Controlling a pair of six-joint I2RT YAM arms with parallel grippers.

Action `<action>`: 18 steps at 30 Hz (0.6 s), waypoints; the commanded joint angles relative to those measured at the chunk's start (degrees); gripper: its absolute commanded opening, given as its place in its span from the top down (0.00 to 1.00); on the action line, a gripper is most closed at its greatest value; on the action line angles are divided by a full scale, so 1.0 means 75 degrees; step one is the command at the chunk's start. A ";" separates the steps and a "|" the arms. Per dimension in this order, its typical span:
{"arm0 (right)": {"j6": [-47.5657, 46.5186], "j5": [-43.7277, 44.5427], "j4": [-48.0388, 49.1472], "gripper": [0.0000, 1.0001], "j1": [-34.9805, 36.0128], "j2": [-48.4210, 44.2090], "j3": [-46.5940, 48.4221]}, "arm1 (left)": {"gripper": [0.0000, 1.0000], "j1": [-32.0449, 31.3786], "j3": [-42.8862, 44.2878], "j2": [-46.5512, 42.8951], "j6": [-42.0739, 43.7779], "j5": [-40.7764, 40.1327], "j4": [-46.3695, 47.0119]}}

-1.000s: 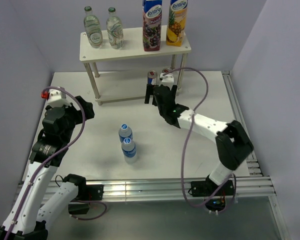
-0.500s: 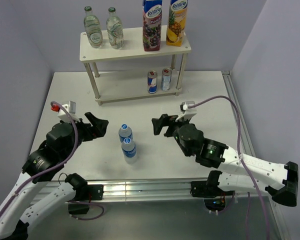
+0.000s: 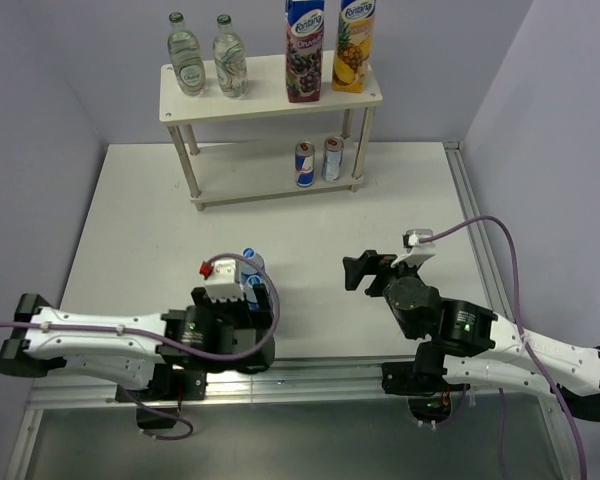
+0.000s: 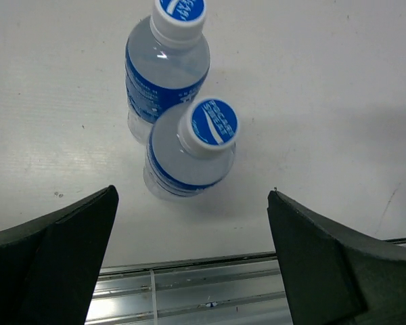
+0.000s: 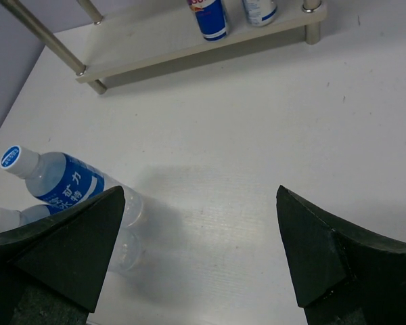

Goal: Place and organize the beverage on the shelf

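The shelf [image 3: 270, 98] stands at the top centre of the overhead view, at the far side of the bench [image 3: 140, 220]. On its upper board are two glass bottles [image 3: 187, 55] at the left and two juice cartons [image 3: 305, 50] at the right — the cartons' tops are cut off by the frame's upper edge. On the lower board, toward its right end, two cans [image 3: 305, 163] stand side by side. The right wrist view catches only their lower parts at its top edge, too cropped to read.

Two water bottles [image 4: 189, 152] stand upright and touching on the bench, in the lower centre of the overhead view, well apart from the shelf. From overhead, the left arm's wrist covers most of the nearer one, while the farther one's blue cap and shoulder show. The left wrist view shows both from above, with blue caps and blue labels, the far cap clipped by the top edge.

The left gripper [image 4: 191, 196] is on the near side of them with its jaws spread wide, one dark finger in each lower corner of its view, touching neither bottle. Whether the fingers are down at bottle level cannot be told. The right gripper [image 5: 199, 193], right of centre in the overhead view, is likewise spread and holds nothing — bare bench lies between its fingers. In its view one water bottle shows at the left edge, and the second is mostly hidden behind the left-hand finger.
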 commanded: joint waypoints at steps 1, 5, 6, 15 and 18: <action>0.0264 0.0312 -0.0458 0.00 0.0055 -0.0223 -0.0170 | 0.01 -0.0882 0.0495 0.0600 -0.2828 -0.1416 -0.2262; 0.0287 0.0265 -0.0551 0.00 0.0055 -0.0270 -0.0217 | 0.01 -0.1282 0.0356 0.1151 -0.3459 -0.1323 -0.2286; 0.0287 0.0242 -0.0575 0.00 0.0067 -0.0281 -0.0217 | 0.01 -0.1294 0.0216 0.1198 -0.3659 -0.1299 -0.2286; 0.0182 0.0148 -0.0458 0.00 0.0067 -0.0340 -0.0276 | 0.01 -0.0698 -0.2034 0.0239 -0.1371 -0.1171 0.2048; 0.0205 0.0136 -0.0435 0.00 0.0055 -0.0293 -0.0287 | 0.01 -0.0100 -0.2632 -0.0078 0.0857 -0.0866 0.3872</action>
